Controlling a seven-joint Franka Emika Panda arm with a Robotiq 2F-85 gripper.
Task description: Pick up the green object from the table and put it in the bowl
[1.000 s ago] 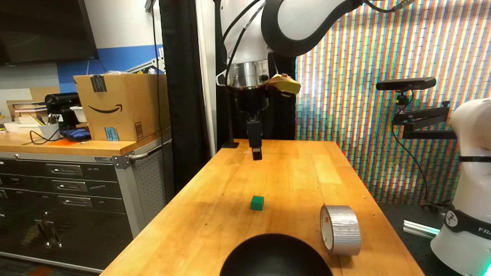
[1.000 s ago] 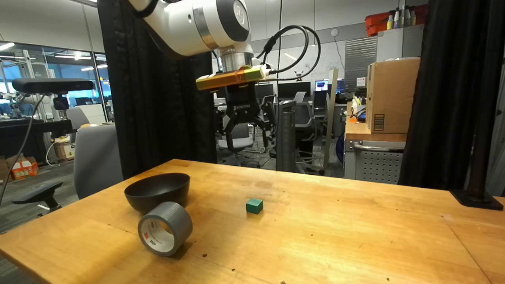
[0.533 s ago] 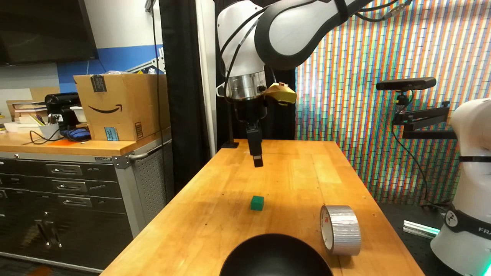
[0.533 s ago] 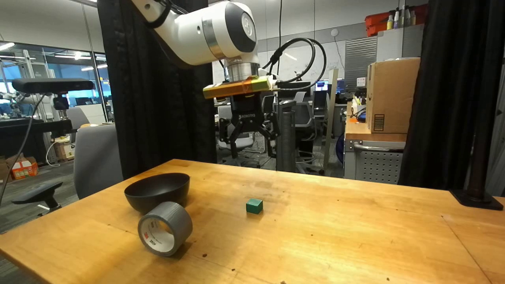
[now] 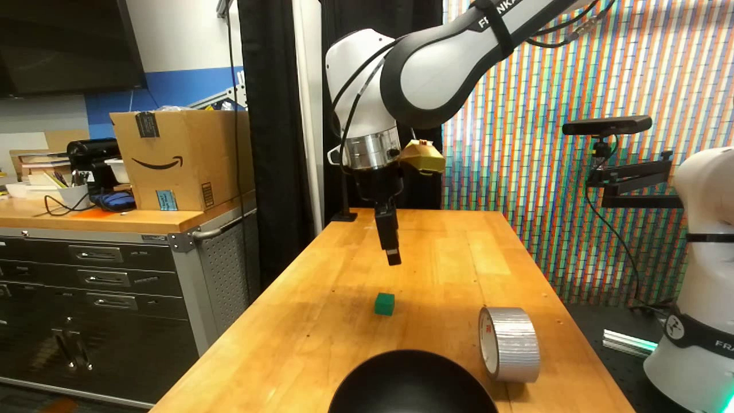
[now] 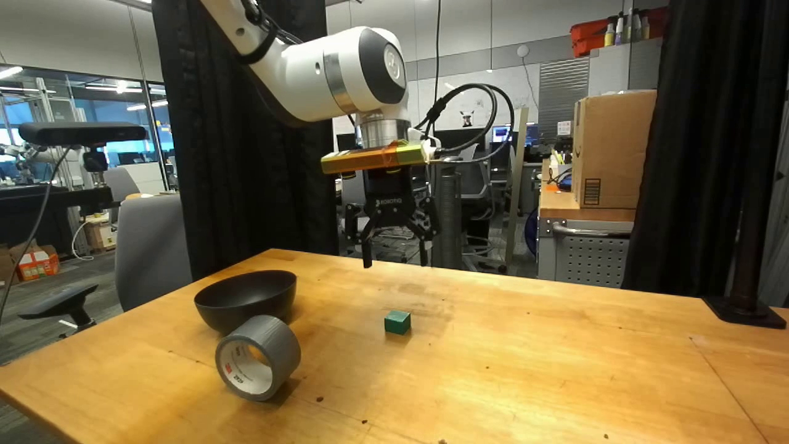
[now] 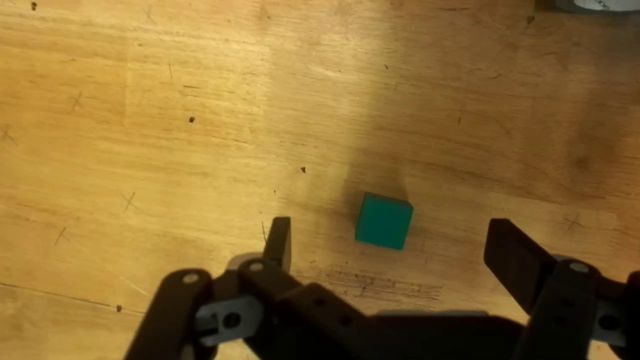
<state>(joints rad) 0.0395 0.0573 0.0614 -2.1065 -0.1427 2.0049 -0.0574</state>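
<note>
While the end effector (image 6: pixel 396 262) hangs above the table (image 6: pixel 555 364), its jaws stand wide apart, released | green cube (image 7: pixel 384 221): on the table, seen between them in the wrist view | black bowl (image 6: pixel 246 299): upright on the table, near the tape roll (image 6: pixel 278 348) in both exterior views
</note>
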